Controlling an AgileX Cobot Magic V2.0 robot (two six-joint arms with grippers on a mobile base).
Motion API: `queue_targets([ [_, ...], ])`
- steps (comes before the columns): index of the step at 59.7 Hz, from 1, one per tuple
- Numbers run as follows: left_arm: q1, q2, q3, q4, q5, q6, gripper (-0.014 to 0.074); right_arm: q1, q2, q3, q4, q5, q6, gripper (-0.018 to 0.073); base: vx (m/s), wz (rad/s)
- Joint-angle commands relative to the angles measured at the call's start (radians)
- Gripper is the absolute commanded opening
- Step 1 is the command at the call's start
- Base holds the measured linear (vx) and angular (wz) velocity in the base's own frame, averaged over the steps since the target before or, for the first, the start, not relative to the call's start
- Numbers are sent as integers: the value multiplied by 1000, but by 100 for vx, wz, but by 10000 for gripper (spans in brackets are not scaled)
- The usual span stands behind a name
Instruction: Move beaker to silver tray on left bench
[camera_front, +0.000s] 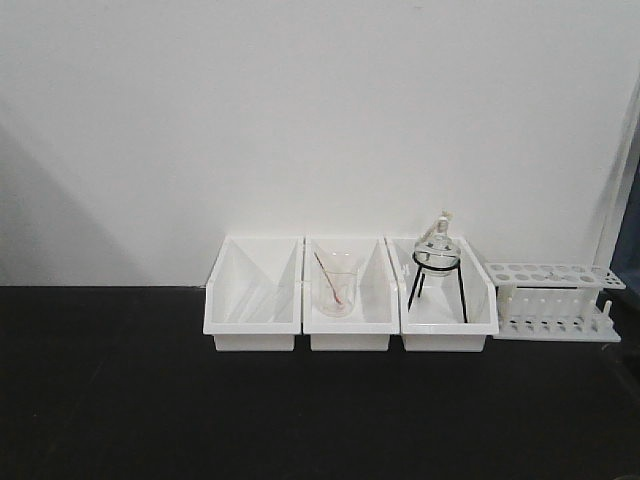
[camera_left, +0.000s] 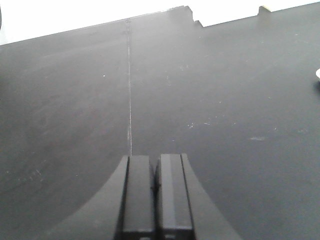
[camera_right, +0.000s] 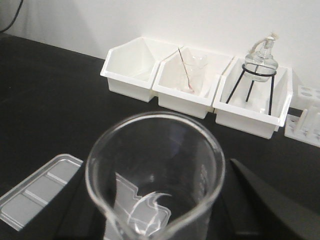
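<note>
The matte black worktop (camera_front: 120, 400) carried three white bins (camera_front: 349, 340) side by side along the wall, a white tube rack (camera_front: 555, 310) just beside them, and a silver tray (camera_right: 35, 195) well apart.

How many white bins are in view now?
3, side by side: left bin looks empty, middle bin holds the rod beaker, right bin holds a flask on a stand. None hidden.

Bench (camera_front: 150, 400) foreground open, white bins (camera_front: 350, 310) blocking wall side

- Left gripper (camera_left: 155, 162): two flat, matte dark-grey fingers (camera_left: 139, 190) with squared tips, on a base (camera_left: 100, 210) that flares out in curves.
- Right gripper (camera_right: 155, 172): black, angular, smooth-faced finger (camera_right: 265, 200).
</note>
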Motion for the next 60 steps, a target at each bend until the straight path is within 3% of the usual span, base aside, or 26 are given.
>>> queue_targets([
  [1, -6, -7, 20, -1, -82, -2, 1, -3, 13, -30, -25, -115, -3, -11, 0, 0],
  [12, -6, -7, 20, -1, -82, -2, 1, -3, 208, -32, -152, -220, -6, -11, 0, 0],
  [20, -6, -7, 20, -1, -82, -2, 1, -3, 457, -32, -172, -426, -30, -11, 0, 0],
  [27, -6, -7, 20, -1, -82, -2, 1, -3, 666, -59, -100, -611, -131, -11, 0, 0],
  [35, -6, -7, 20, -1, -82, -2, 1, -3, 890, -124, 88, -778, -314, -11, 0, 0],
  [42, -6, -7, 20, -1, -82, -2, 1, -3, 1048, -181, 197, -900, -377, -11, 0, 0],
  [60, -6, -7, 20, -1, -82, -2, 1, -3, 1303, -243, 208, -1064, -458, -8, 0, 0],
])
